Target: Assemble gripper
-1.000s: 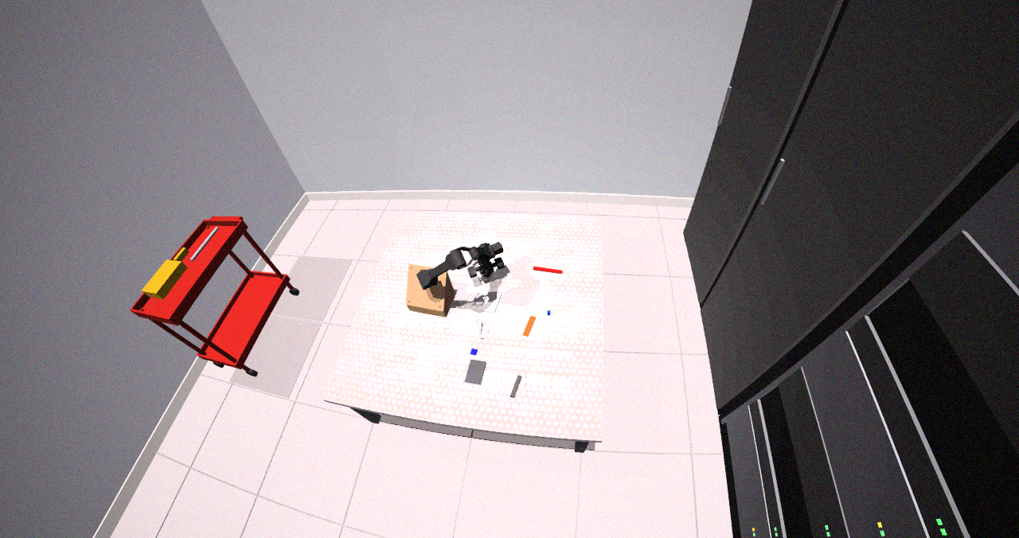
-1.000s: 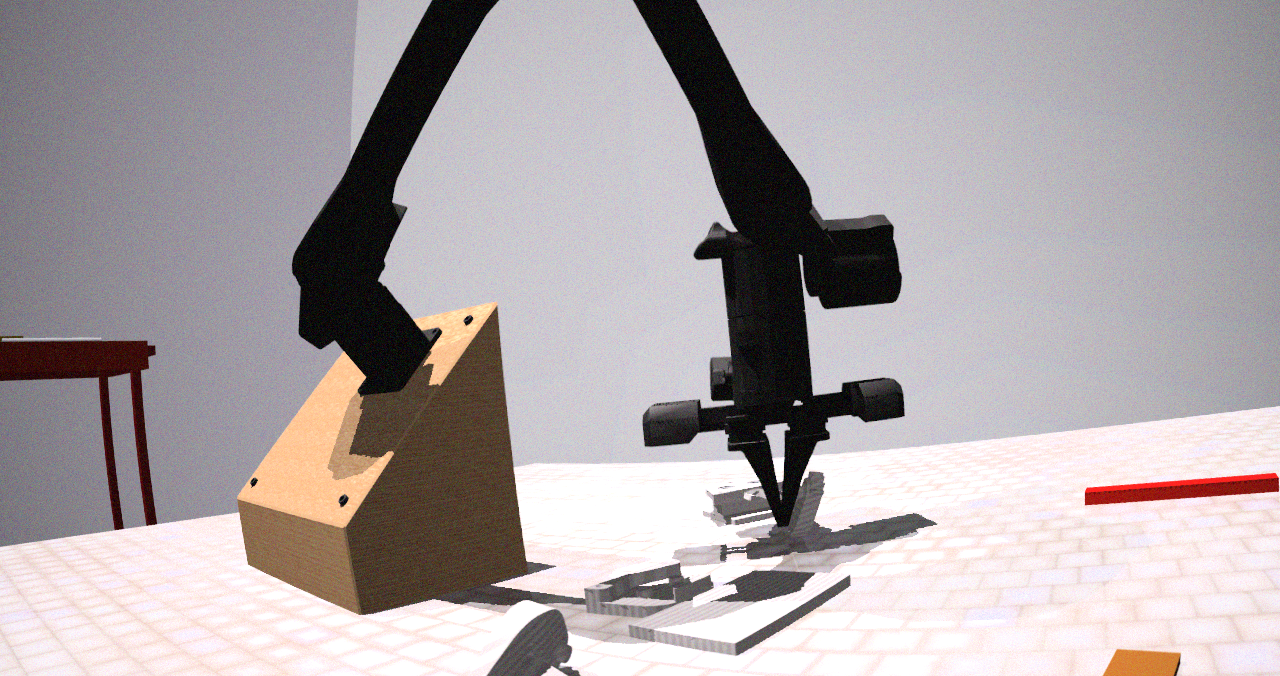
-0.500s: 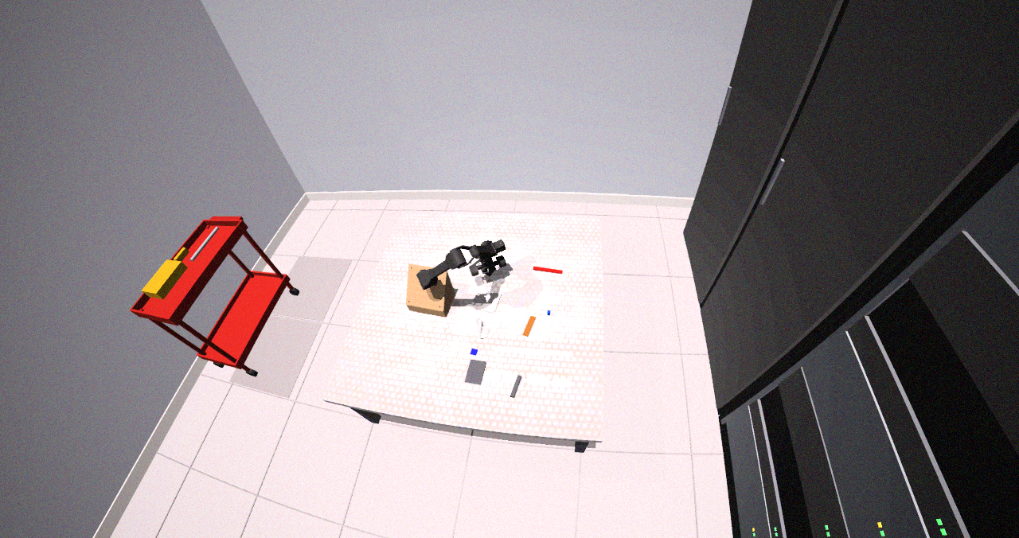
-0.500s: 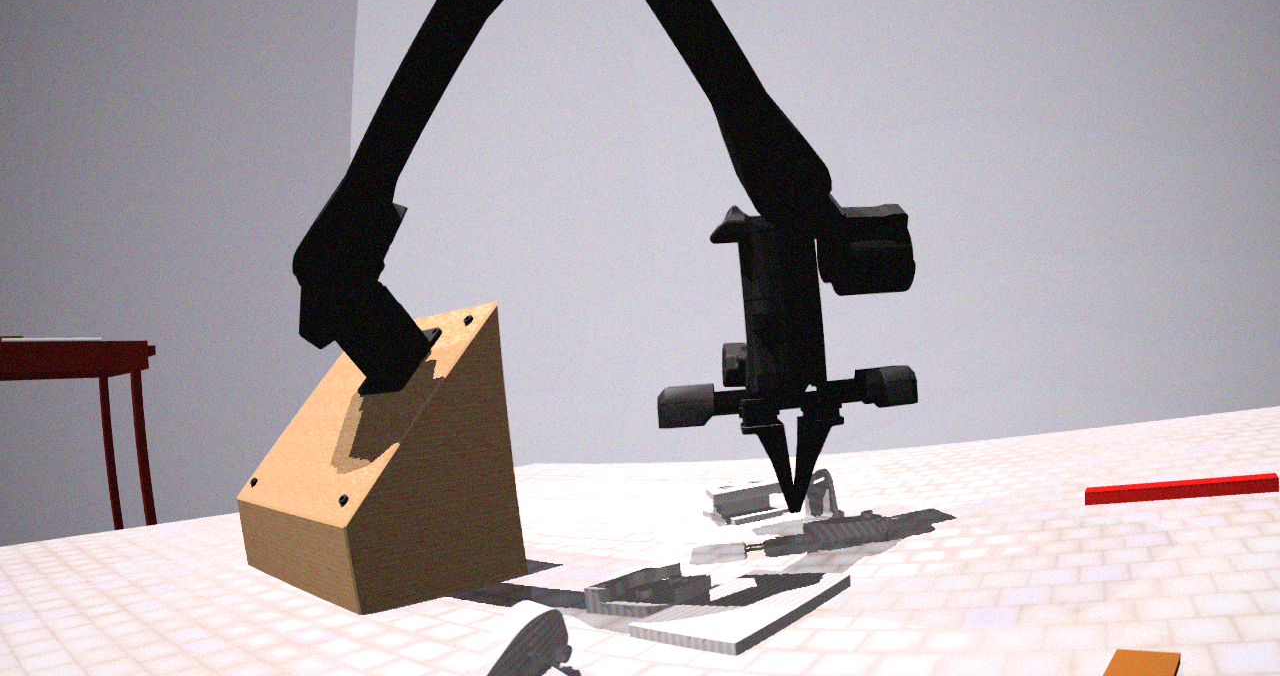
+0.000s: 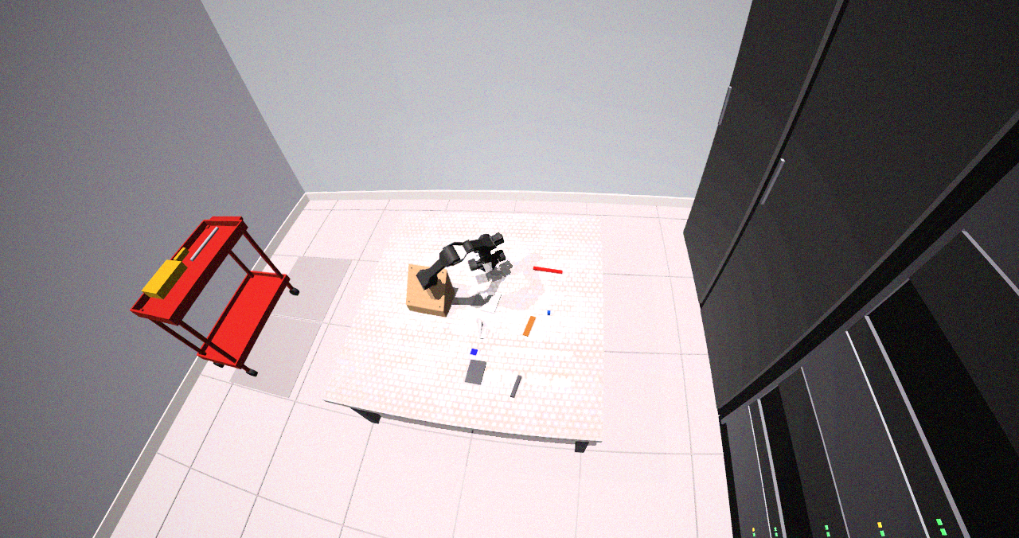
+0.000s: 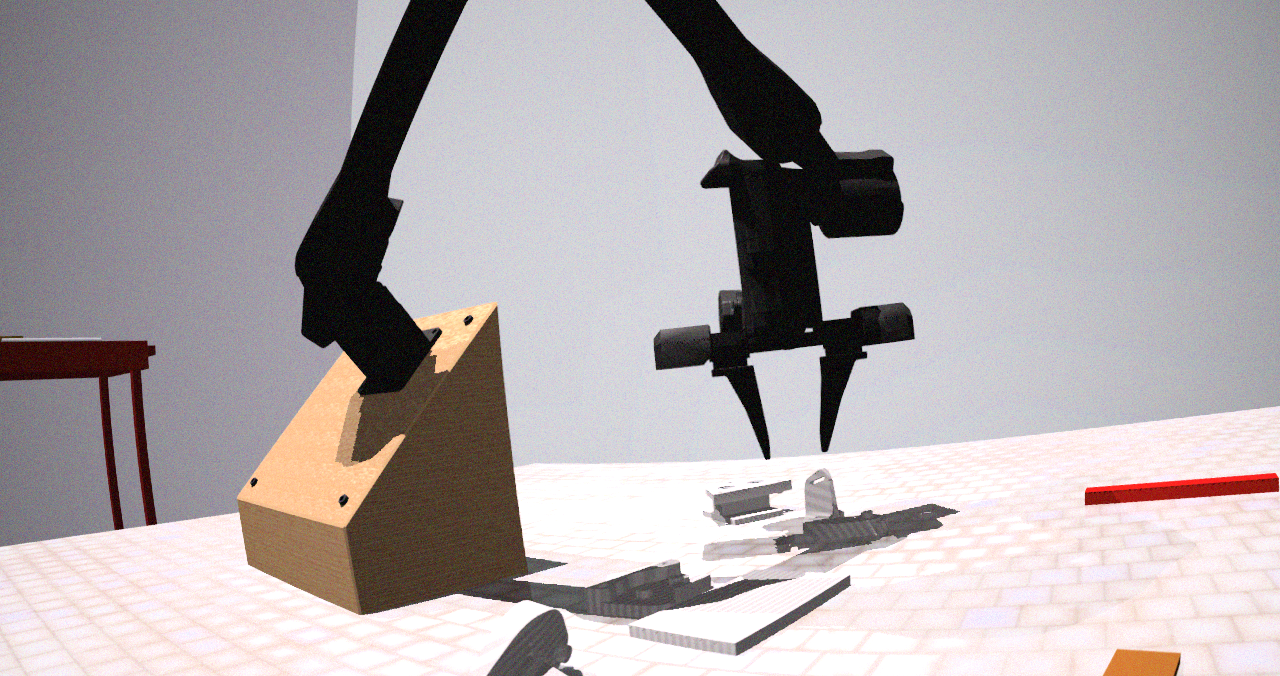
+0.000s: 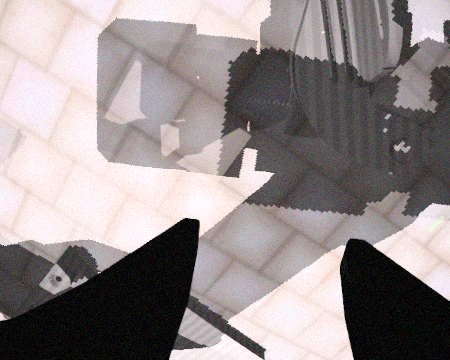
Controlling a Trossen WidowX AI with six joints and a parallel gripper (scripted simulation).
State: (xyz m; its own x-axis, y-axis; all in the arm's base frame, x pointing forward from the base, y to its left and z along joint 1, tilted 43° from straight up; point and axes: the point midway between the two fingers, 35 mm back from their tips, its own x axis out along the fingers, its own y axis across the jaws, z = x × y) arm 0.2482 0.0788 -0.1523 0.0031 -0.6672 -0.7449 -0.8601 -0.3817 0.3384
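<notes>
My gripper (image 6: 795, 453) (image 7: 272, 244) is partly open, with nothing between its fingertips. It hangs above a cluster of pale printed parts. There a pale block-like part (image 6: 750, 500) stands beside an upright slotted piece (image 6: 819, 495). A ribbed pale part (image 7: 335, 30) fills the top of the wrist view, partly in shadow. A flat white plate (image 6: 742, 614) (image 5: 491, 302) lies nearer the exterior camera, beside a low part in shadow (image 6: 646, 588). A curved grey-white part (image 6: 534, 643) (image 5: 482, 328) lies nearer still. I cannot tell which parts are jaws or base, nor whether any teeth mesh.
The arm stands on a wooden block (image 5: 427, 292) (image 6: 438, 502). A red bar (image 5: 548, 270) (image 6: 1181, 489), an orange block (image 5: 529, 325) (image 6: 1145, 663), two blue pieces (image 5: 474, 352) (image 5: 548, 313), a dark plate (image 5: 475, 372) and a dark bar (image 5: 516, 386) lie on the table.
</notes>
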